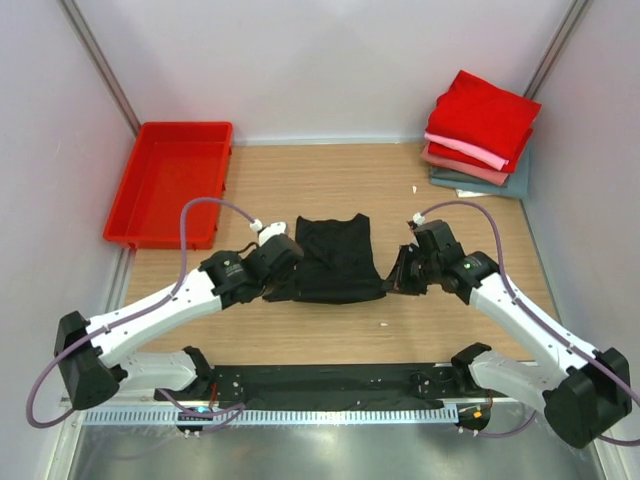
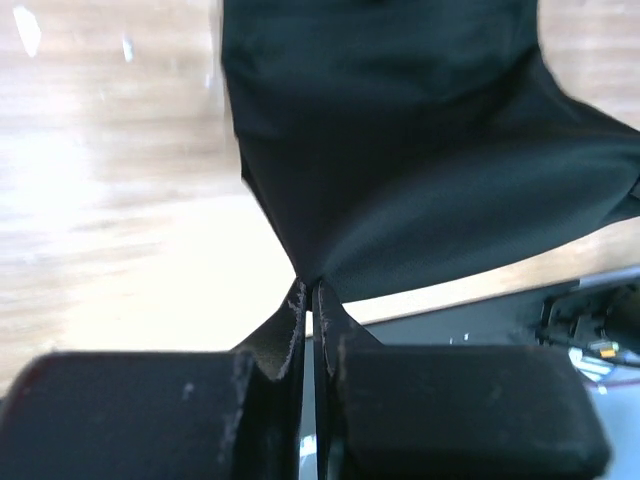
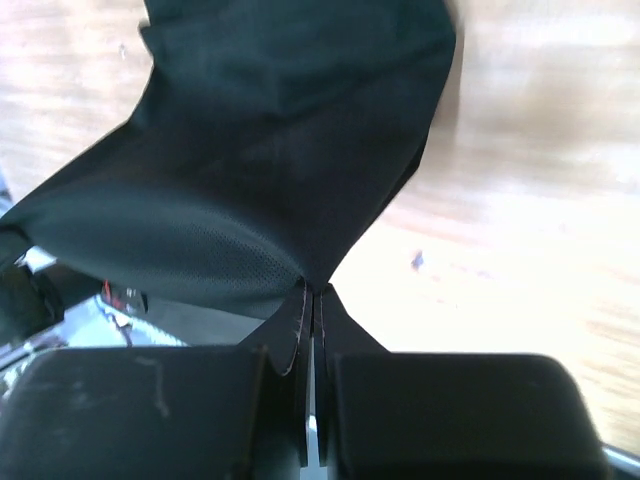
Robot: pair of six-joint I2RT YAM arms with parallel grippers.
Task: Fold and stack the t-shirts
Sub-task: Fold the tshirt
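A black t-shirt (image 1: 335,258) lies partly folded at the middle of the wooden table. My left gripper (image 1: 283,268) is shut on its near left corner, and the cloth (image 2: 420,150) is pinched at the fingertips and lifted off the wood. On the other side my right gripper (image 1: 398,272) is shut on the near right corner, the cloth (image 3: 270,170) drawn up taut from its tips. A stack of folded t-shirts (image 1: 480,135), red on top, then pink, dusty rose and grey-teal, sits at the back right corner.
A red plastic tray (image 1: 170,180) stands at the back left, against the wall. White walls close in the table on three sides. A black strip and a metal rail (image 1: 320,385) run along the near edge between the arm bases.
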